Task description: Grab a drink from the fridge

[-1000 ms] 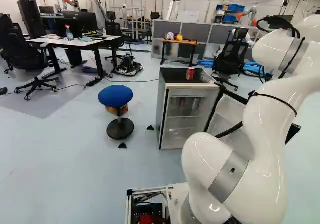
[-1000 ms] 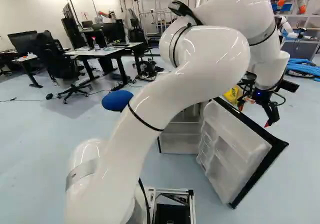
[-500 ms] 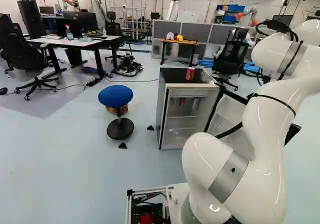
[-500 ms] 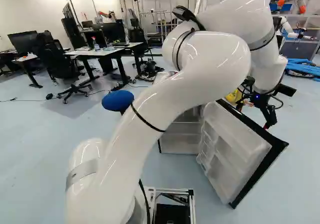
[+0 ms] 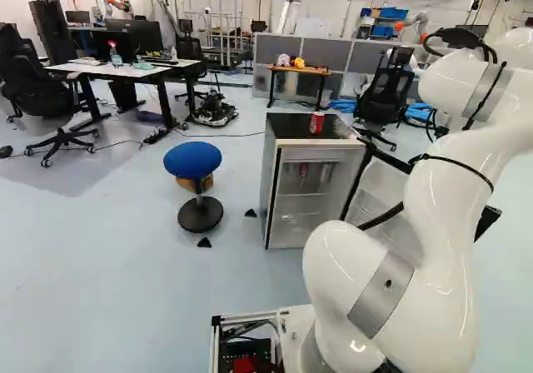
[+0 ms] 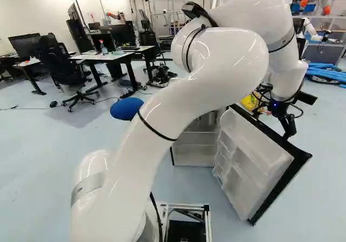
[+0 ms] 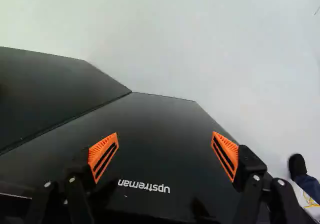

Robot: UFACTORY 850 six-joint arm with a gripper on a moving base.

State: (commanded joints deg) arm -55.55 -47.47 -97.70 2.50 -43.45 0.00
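Observation:
In the right base view my gripper (image 6: 286, 124) hangs behind the outer edge of the swung-out fridge door (image 6: 250, 161). The wrist view shows the gripper (image 7: 165, 156) open over the door's black outer face (image 7: 150, 134), nothing between its orange pads. The fridge (image 5: 271, 186) stands with its front uncovered in the left base view. Cans, one of them red (image 5: 303, 171), show dimly on its upper shelf. Another red can (image 5: 316, 123) stands on the fridge's black top.
A blue stool (image 5: 192, 160) stands left of the fridge. Beyond are a wooden table (image 5: 300, 70), a black office chair (image 5: 387, 98) and white desks (image 5: 125, 71). A person's shoe (image 7: 297, 165) shows beside the gripper in the wrist view. Another robot (image 6: 313, 32) stands at the back right.
In the right base view my gripper has shifted slightly left, after a small dip and rise of the upper arm. The base, fridge and door have stayed where they were.

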